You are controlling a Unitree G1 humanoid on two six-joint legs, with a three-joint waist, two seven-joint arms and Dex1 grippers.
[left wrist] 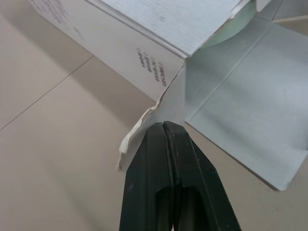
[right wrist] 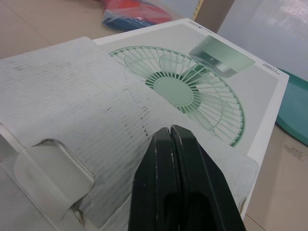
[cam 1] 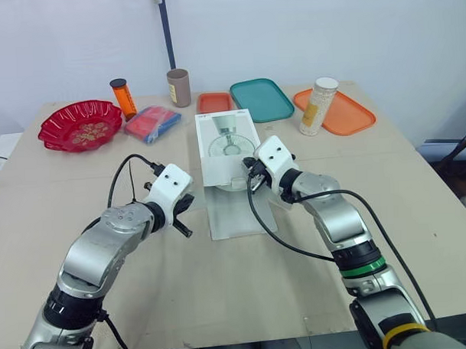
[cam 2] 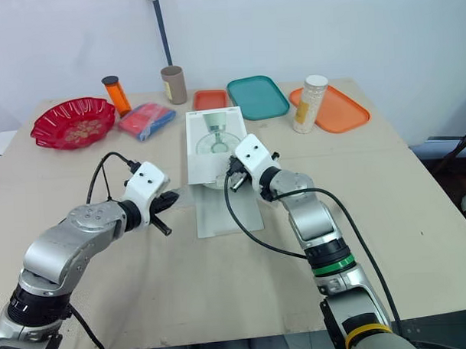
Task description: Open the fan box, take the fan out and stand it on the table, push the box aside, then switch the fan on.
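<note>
The white cardboard fan box with a green fan printed on its top (cam 1: 226, 140) lies flat in the middle of the pale table (cam 1: 222, 297). Its long front flap (cam 1: 238, 216) is folded down on the table toward the robot. The left gripper (left wrist: 166, 126) has its two black fingers pressed together, with the tips right at the small crumpled side flap (left wrist: 139, 130) of the box mouth. I cannot tell if they pinch it. The right gripper (right wrist: 171, 129) is closed too, close over a grey flap turned back on the top (right wrist: 82, 96).

I think the box is light and thin, so it will slide and tear easily. One gripper should hold it down while the other draws the fan out. The fan is probably light plastic with a delicate grille, so it is better to take it by the base or stand.
</note>
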